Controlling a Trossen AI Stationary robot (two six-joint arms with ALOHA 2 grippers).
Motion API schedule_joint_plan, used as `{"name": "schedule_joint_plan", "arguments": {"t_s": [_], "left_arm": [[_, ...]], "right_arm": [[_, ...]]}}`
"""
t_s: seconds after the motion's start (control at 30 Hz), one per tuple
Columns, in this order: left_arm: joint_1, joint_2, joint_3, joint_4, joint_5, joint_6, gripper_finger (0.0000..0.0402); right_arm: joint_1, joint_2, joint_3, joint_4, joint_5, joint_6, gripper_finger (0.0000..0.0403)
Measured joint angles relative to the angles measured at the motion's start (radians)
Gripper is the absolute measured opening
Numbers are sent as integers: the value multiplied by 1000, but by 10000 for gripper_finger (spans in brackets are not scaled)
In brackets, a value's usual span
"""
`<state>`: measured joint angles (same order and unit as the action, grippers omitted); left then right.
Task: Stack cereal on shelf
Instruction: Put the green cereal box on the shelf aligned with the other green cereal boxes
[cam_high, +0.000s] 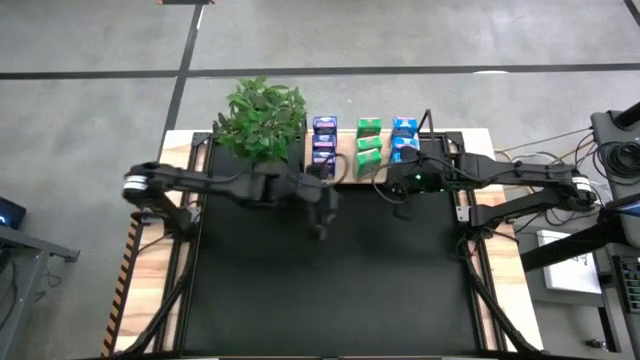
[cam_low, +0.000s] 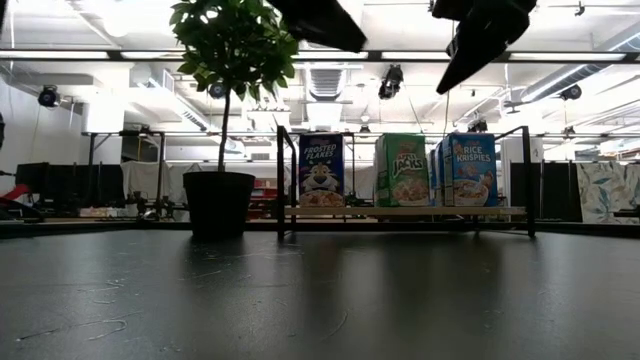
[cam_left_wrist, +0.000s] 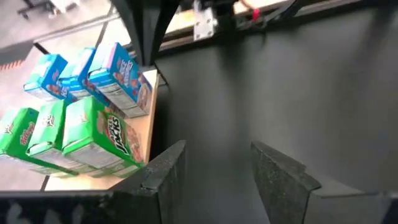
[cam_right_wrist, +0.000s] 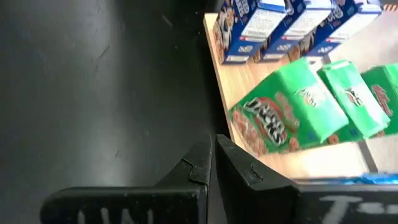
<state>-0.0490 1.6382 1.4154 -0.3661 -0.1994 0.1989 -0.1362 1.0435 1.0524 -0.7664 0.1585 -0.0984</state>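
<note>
The cereal boxes stand upright in three rows on the wooden shelf (cam_high: 345, 152) at the table's far side: dark blue-purple (cam_high: 324, 140), green (cam_high: 368, 145), light blue (cam_high: 404, 138). In the low view each row's front box shows: Frosted Flakes (cam_low: 321, 170), green (cam_low: 403, 170), Rice Krispies (cam_low: 470, 168). My left gripper (cam_left_wrist: 217, 168) is open and empty above the black mat, just near of the dark blue row (cam_high: 321, 215). My right gripper (cam_right_wrist: 214, 163) is shut and empty above the mat, near of the green and light blue rows (cam_high: 398, 198).
A leafy potted plant (cam_high: 262, 118) stands left of the shelf, its dark pot (cam_low: 218, 203) on the table. The black mat (cam_high: 330, 290) covers the table toward the near edge. Dark frame bars (cam_high: 470, 215) run along both sides.
</note>
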Motion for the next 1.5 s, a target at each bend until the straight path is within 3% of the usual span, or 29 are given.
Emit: {"name": "schedule_joint_plan", "arguments": {"t_s": [0.27, 0.57, 0.83, 1.13, 1.5], "left_arm": [[-34, -248, -332, 244, -4, -23, 161], [-33, -447, -587, 444, -45, -12, 161], [-32, -556, -667, 452, -82, -6, 161], [-33, -580, -694, 449, -83, 20, 161], [-32, -578, -694, 449, -126, 37, 161]], "right_arm": [[-7, 41, -34, 177, 6, -3, 13], [-71, 207, 131, 133, 53, 28, 13], [-191, 357, 303, -44, 53, -24, 13], [-257, 430, 321, -72, 51, -103, 13], [-270, 445, 321, -74, 52, 189, 13]]}}
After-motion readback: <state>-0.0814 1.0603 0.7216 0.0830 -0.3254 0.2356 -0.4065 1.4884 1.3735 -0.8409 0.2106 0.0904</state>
